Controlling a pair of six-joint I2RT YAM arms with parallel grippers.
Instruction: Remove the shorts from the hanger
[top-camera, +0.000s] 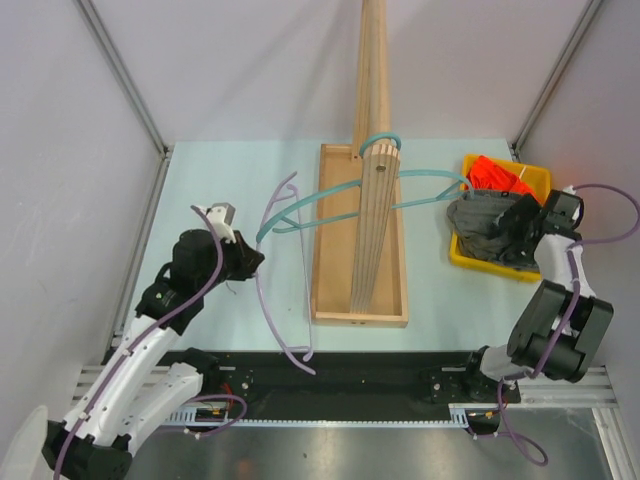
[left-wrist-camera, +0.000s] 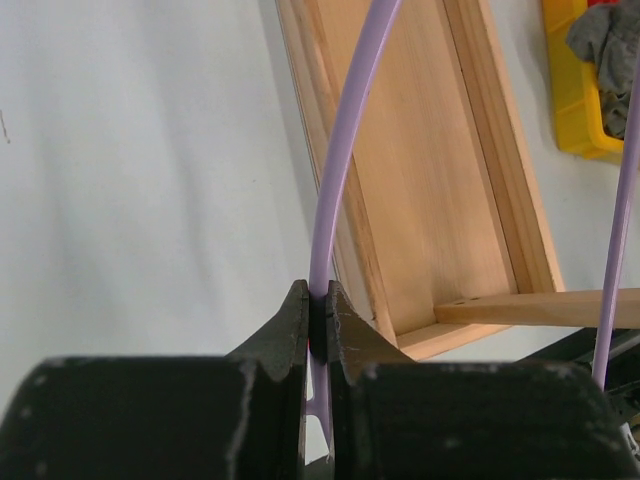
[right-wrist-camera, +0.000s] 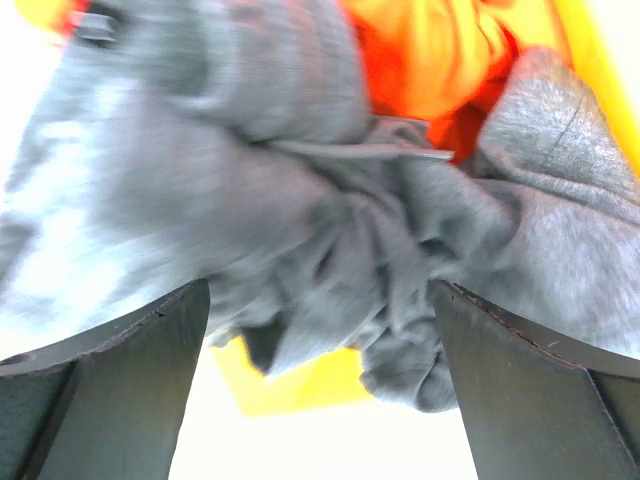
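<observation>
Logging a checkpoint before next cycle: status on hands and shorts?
Left hand shut on purple hanger. Right hand open over grey shorts, in yellow bin with orange shorts. Teal hanger bare on wooden post. Nothing blocking.

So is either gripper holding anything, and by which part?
The left gripper is shut on the purple hanger, pinching its thin curved arm. The right gripper stands open over the grey shorts in the bin, holding nothing.

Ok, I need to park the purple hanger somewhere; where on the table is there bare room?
Bare table lies at the far left corner, beyond the teal hanger, and on the near side between the wooden tray and the yellow bin. The bin is crowded with shorts and the right claw.
</observation>
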